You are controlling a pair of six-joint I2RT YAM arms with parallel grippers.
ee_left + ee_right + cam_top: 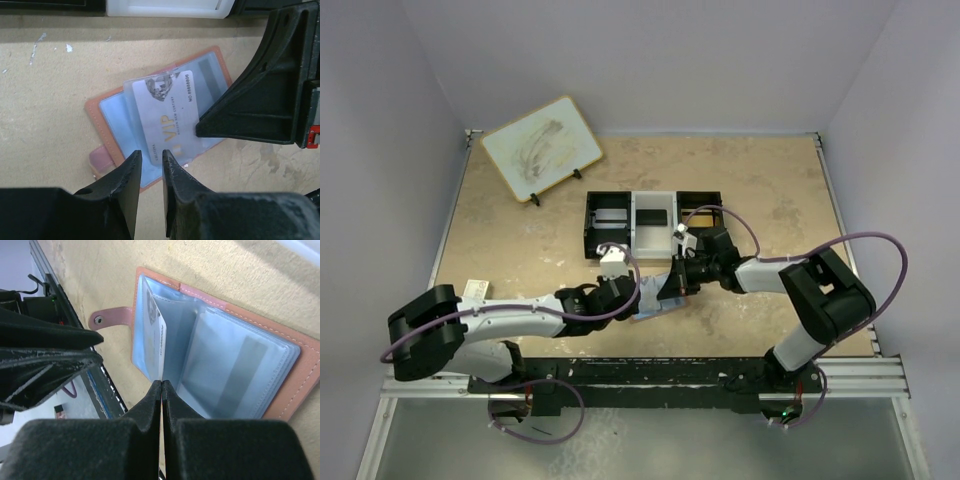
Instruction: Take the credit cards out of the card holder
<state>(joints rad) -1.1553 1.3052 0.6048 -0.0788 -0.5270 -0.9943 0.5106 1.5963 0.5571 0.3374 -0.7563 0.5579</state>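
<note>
Credit card (pixel 167 117) lies askew on the open card holder (pixel 94 117), mid-table near the arms; left gripper (pixel 152 156) barely parted at its edge, right gripper (pixel 161 385) closed; an unpinned holder could drag along

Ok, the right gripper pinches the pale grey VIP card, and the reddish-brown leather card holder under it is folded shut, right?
Not shut: the reddish-brown leather card holder lies open, blue-grey slots showing, in the left wrist view. The right gripper does pinch the pale grey VIP card.
</note>
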